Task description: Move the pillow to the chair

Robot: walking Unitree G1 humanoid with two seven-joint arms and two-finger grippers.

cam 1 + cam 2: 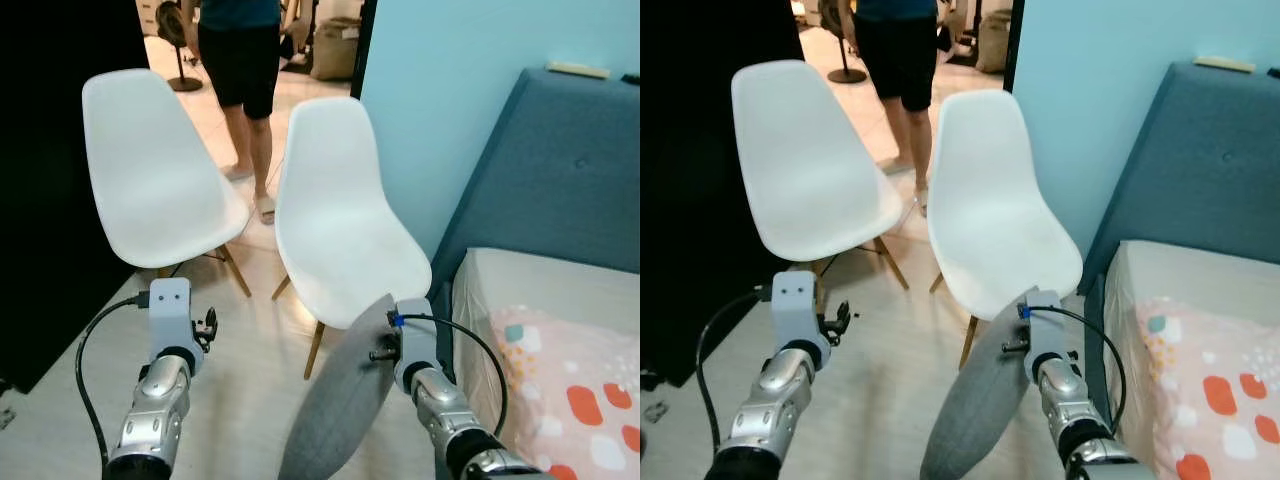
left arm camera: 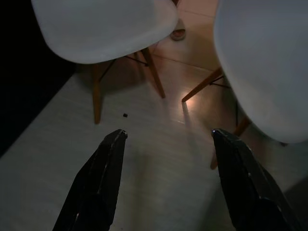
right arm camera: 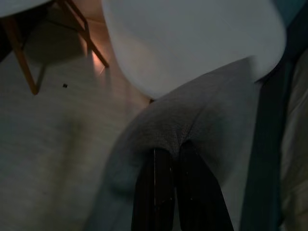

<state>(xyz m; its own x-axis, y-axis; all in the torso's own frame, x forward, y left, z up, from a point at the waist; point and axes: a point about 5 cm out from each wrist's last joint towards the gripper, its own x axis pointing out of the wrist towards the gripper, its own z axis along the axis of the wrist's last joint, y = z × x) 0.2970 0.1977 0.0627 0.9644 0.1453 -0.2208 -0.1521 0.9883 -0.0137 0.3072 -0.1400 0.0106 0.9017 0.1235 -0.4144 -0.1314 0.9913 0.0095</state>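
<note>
A long grey pillow (image 1: 340, 400) hangs from my right gripper (image 3: 177, 153), which is shut on a pinch of its fabric. Its upper end (image 1: 1002, 330) reaches the front edge of the nearer white chair (image 1: 340, 230), just ahead of my right arm. A second white chair (image 1: 155, 170) stands to the left of it. My left gripper (image 2: 166, 137) is open, held low above the pale floor between the two chairs, with nothing between its fingers.
A person (image 1: 245, 70) in dark shorts stands behind the chairs. A bed (image 1: 560, 350) with a blue headboard and a patterned pillow is close on my right. A black panel (image 1: 40, 180) lines the left side. Wooden chair legs (image 2: 96, 91) splay over the floor.
</note>
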